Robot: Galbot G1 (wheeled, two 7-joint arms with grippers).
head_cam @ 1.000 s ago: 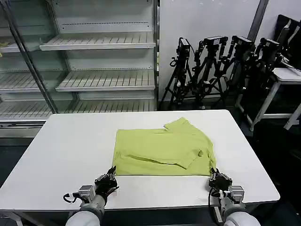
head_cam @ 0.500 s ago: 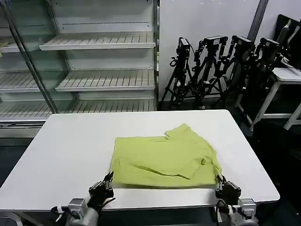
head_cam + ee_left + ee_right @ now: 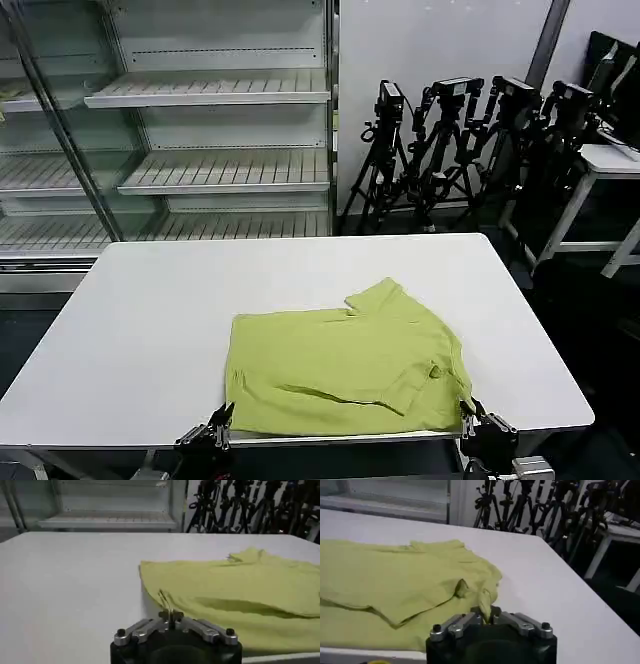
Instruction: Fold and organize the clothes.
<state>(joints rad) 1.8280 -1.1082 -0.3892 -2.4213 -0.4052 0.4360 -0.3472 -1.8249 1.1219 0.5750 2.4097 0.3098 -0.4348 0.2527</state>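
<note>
You see no readable writing on the T-shirt [image 3: 345, 365]; its upward face is plain yellow-green. It lies partly folded on the white surface [image 3: 150, 320], its near hem at the near edge. The left gripper [image 3: 213, 432] sits at the near left corner of the hem, jaws together, clamped on cloth. The right gripper [image 3: 480, 430] sits at the near right corner, jaws likewise clamped on cloth. Bare surface lies left, right and beyond the T-shirt. Shelves [image 3: 225, 170] and tripods [image 3: 460, 140] stand far behind.

left end effector [image 3: 170, 614]: black body, silver links, black screws | right end effector [image 3: 487, 611]: same
</note>
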